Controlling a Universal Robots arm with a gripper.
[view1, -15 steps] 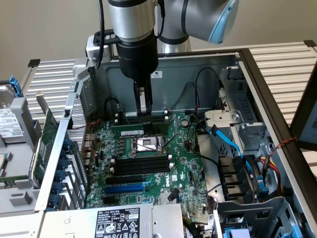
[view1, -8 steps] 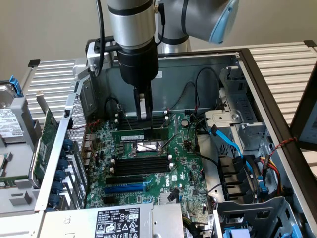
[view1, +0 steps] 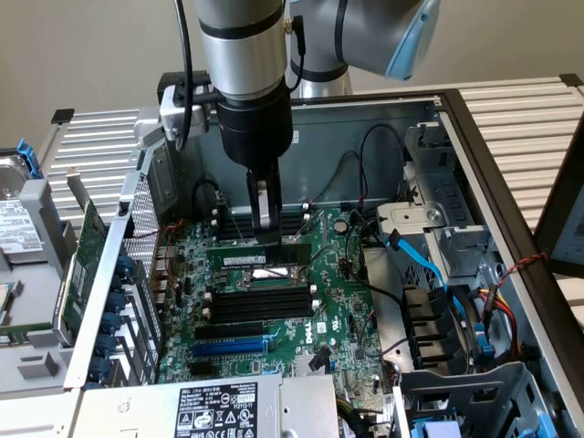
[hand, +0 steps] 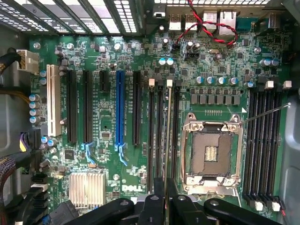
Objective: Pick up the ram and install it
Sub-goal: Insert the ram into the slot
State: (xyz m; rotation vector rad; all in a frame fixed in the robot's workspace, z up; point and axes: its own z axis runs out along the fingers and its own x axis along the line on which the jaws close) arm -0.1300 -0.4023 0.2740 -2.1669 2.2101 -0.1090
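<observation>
The ram [view1: 246, 259] is a narrow green stick with a white label. It stands on edge over the black memory slots [view1: 260, 306] of the motherboard [view1: 338, 301], just beside the CPU socket [view1: 278, 274]. My gripper [view1: 265, 233] comes straight down onto its top edge and is shut on it. In the wrist view the ram [hand: 167, 140] appears edge-on as a thin line running along one slot, out from between my gripper [hand: 167, 199]. I cannot tell whether it is pressed fully into the slot.
The open PC case surrounds the board. A green expansion card [view1: 82, 265] leans outside the case at the exterior view's left. Blue and black cables [view1: 420, 265] and drive bays crowd the right. A power supply [view1: 219, 411] sits at the front. More memory slots [hand: 265, 140] lie past the CPU socket [hand: 211, 152].
</observation>
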